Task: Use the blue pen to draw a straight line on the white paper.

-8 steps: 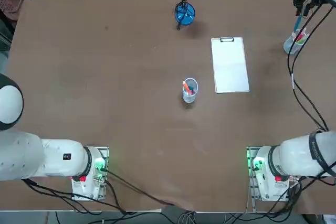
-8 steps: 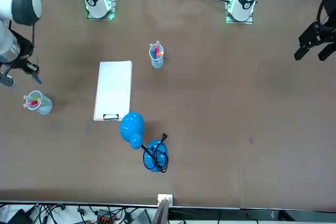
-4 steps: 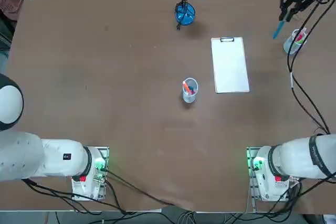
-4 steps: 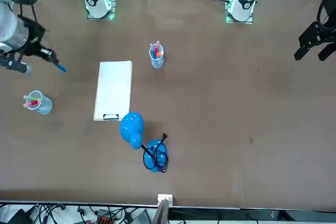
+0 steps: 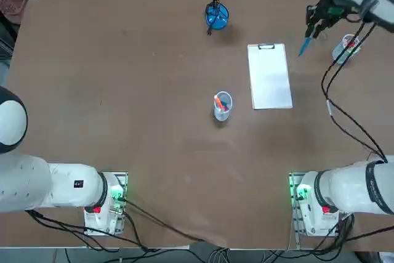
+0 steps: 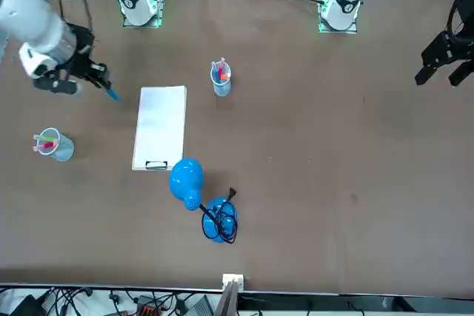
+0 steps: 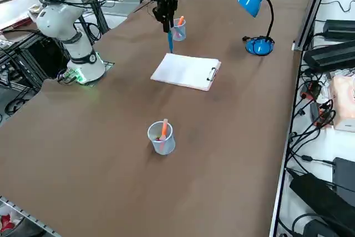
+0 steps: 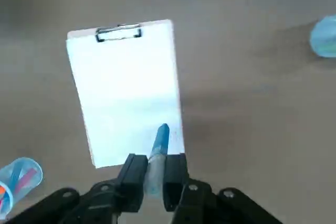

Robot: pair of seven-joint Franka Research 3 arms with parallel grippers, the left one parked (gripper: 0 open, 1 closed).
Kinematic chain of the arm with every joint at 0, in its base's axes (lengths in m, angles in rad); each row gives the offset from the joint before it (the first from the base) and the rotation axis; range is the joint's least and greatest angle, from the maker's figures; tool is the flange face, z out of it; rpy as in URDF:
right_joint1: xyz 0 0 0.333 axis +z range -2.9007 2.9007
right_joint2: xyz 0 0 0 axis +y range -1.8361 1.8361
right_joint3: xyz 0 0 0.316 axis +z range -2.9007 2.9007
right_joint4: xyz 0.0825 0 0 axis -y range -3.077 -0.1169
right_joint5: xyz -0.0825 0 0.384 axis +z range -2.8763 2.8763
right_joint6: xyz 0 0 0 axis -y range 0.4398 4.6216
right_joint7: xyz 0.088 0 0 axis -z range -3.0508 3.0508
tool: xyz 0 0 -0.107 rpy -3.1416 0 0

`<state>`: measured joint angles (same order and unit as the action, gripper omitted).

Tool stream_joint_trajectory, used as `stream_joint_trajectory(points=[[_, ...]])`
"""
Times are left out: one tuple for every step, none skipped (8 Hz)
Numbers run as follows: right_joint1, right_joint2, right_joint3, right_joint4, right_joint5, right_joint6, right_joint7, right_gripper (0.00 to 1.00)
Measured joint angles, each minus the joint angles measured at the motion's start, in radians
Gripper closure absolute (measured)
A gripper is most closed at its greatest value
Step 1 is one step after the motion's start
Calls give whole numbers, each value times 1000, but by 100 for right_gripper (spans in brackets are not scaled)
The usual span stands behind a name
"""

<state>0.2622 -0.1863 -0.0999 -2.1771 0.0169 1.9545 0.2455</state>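
Note:
My right gripper (image 5: pixel 317 21) (image 6: pixel 87 75) (image 7: pixel 165 19) (image 8: pixel 154 170) hangs in the air, shut on the blue pen (image 5: pixel 305 46) (image 6: pixel 112 94) (image 7: pixel 170 41) (image 8: pixel 157 156), which points down. The pen is held a little off the right long edge of the white paper (image 5: pixel 269 76) (image 6: pixel 161 126) (image 7: pixel 184 70) (image 8: pixel 126 87), near the end away from the clip. The sheet lies flat on a clipboard with a dark clip (image 5: pixel 266 46) (image 8: pixel 118 32) at its far short end. No mark shows on the paper.
A clear cup of pens (image 5: pixel 345 47) (image 6: pixel 53 144) (image 7: pixel 178 28) stands at the far right of the table, just beyond my gripper. Another cup of red and orange pens (image 5: pixel 222 105) (image 6: pixel 221 78) (image 7: pixel 161 136) stands mid-table. A blue desk lamp (image 5: pixel 217 15) (image 6: pixel 201 199) (image 7: pixel 258 20) sits at the far edge.
My right gripper has carried the blue pen up out of the far-right cup and leftward toward the paper. Nothing else moved.

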Motion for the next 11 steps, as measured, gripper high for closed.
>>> stream_joint_trajectory(points=[[21,-4,0,-32,0,32,0,84],[34,-1,0,-55,0,61,0,84],[48,7,-1,-77,0,97,0,84],[63,23,-1,-95,0,128,-1,84],[77,48,-1,-103,0,149,-1,84],[85,75,-1,-104,-1,163,-1,84],[87,97,-1,-104,-1,167,-3,84],[87,121,-2,-104,-1,168,-5,84],[87,132,-3,-105,-1,166,-5,84],[87,143,-3,-105,-1,165,-5,84],[87,153,-4,-106,-1,164,-5,84]])
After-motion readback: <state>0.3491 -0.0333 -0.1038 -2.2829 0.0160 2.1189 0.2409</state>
